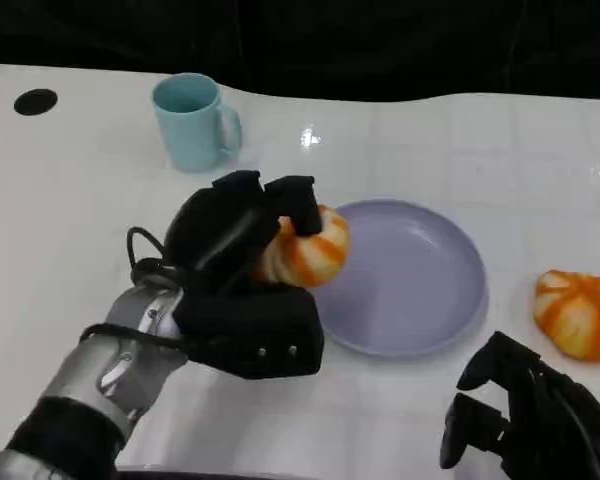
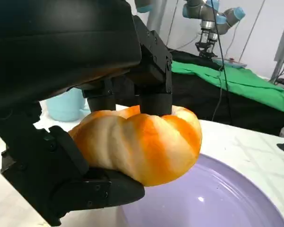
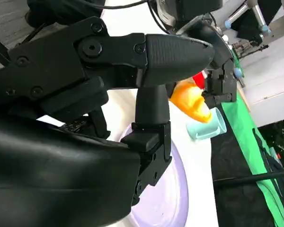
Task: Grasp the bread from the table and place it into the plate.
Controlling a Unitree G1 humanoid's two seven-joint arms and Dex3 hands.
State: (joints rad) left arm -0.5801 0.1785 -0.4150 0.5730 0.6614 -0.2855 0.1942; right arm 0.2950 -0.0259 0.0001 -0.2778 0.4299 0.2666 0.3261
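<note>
My left hand [image 1: 235,290] grips an orange-and-white striped bread roll [image 1: 310,252] and holds it just over the left rim of the lavender plate [image 1: 430,290]. In the left wrist view the roll [image 2: 142,142] sits between the fingers [image 2: 154,90] above and the thumb below, with the plate [image 2: 217,198] underneath. A second roll [image 1: 580,312] lies on the table right of the plate. My right hand [image 1: 530,415] hovers above the table at the front right, fingers apart and holding nothing. The right wrist view shows the held roll [image 3: 191,101] beyond that hand's fingers [image 3: 151,109].
A teal mug [image 1: 192,120] stands behind the plate at the back left, its handle to the right. The white table [image 1: 70,220] has black round holes at the far left [image 1: 35,101] and far right edges.
</note>
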